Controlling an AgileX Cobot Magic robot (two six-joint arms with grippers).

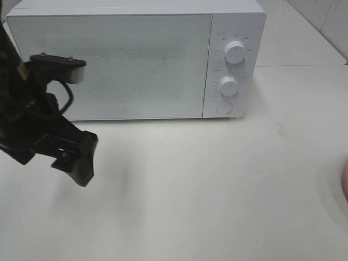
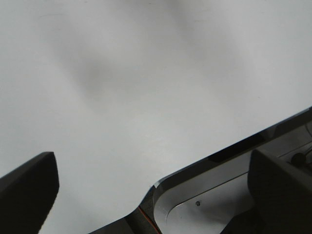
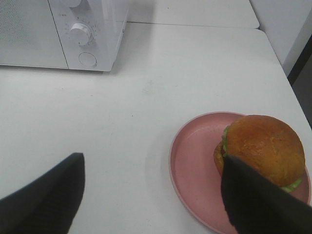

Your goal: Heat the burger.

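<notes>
The burger, with a golden-brown bun and green lettuce, sits on a pink plate on the white table, seen in the right wrist view. My right gripper hovers open just short of the plate with nothing between its fingers; one dark finger overlaps the burger's near side. In the exterior high view only a sliver of the plate shows at the right edge, and the burger is out of frame. My left gripper hangs open and empty at the left, in front of the microwave.
The white microwave's door is shut; two knobs and a round button sit on its right panel. The left wrist view shows bare table and a metal part.
</notes>
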